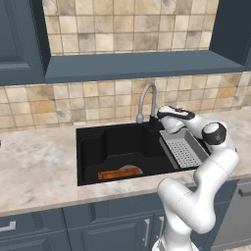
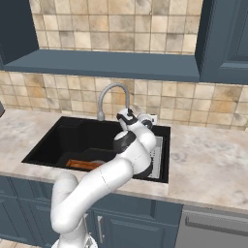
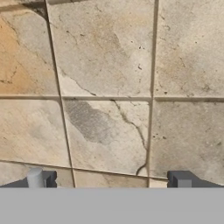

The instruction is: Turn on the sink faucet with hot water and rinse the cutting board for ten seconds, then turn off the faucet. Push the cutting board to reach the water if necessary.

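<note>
Orange-brown wood, the cutting board (image 1: pixel 119 173) lies flat on the floor of the black sink (image 1: pixel 93 147), near its front wall. Right of it the sink faucet (image 1: pixel 147 100) arches from the back rim. Just beside its base hangs the gripper (image 1: pixel 158 115), fingers spread wide apart, facing the tiled wall (image 3: pixel 109 87).

Even, soft, shadowless light; slight blur.
</note>
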